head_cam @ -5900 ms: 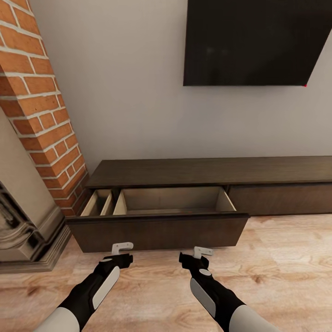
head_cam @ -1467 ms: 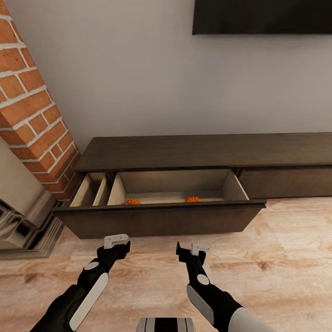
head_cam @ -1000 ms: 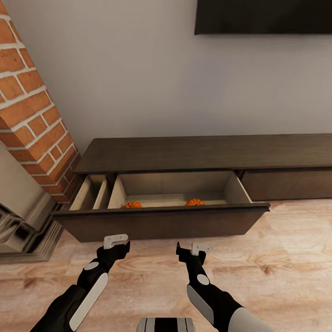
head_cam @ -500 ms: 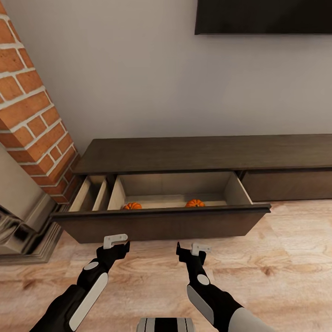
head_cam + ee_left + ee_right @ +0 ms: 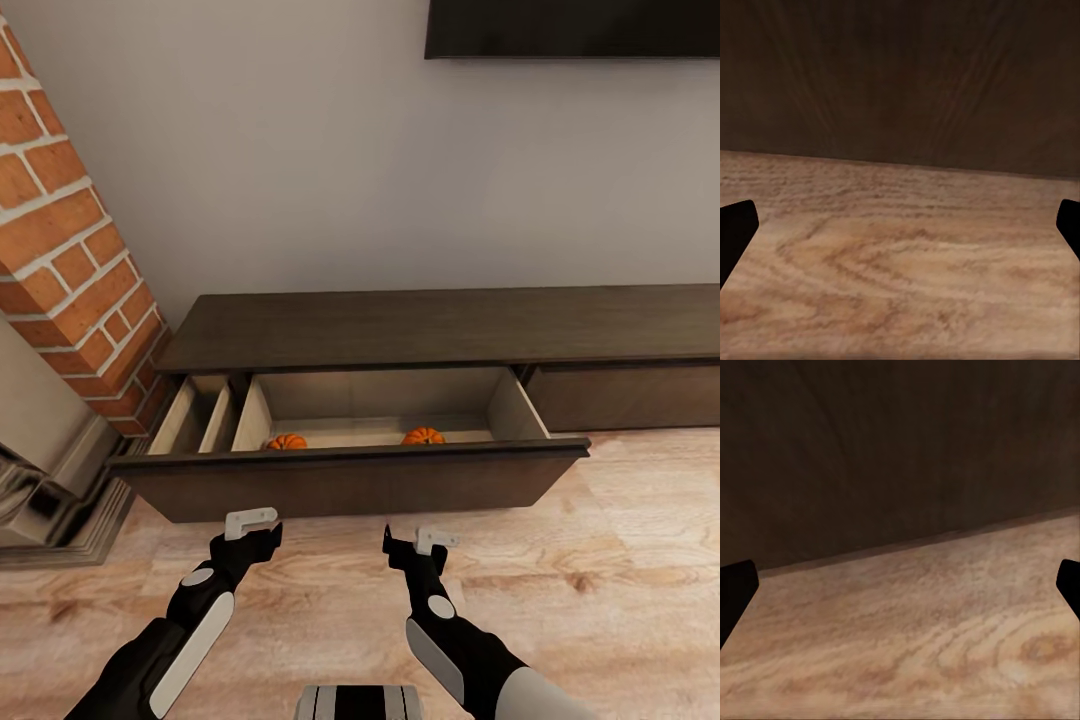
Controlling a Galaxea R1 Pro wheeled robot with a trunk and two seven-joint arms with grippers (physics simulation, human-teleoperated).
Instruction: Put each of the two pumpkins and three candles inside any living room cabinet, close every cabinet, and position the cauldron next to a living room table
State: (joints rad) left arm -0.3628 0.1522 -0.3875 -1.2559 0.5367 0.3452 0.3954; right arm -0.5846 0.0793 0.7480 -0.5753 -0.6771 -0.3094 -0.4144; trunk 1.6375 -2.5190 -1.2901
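While the wide drawer (image 5: 350,480) of the long dark brown cabinet (image 5: 440,325) stands pulled out over the wooden floor (image 5: 600,580), two orange pumpkins are seen on its pale beige bottom, partly hidden behind the drawer front: one pumpkin (image 5: 287,441) lies near the left inner wall, the other pumpkin (image 5: 423,436) right of the middle, well apart from the first. A narrower compartment (image 5: 195,415) is seen left of the divider, beside a brick column (image 5: 70,250). A dark screen (image 5: 570,28) is mounted on the wall above.

Both arms are held low before the drawer front. The left gripper (image 5: 252,529) and the right gripper (image 5: 422,545) are spread wide with nothing between the fingers; in the wrist views the dark fingers (image 5: 735,232) (image 5: 735,589) are seen at the frame edges, over floor and dark wood.
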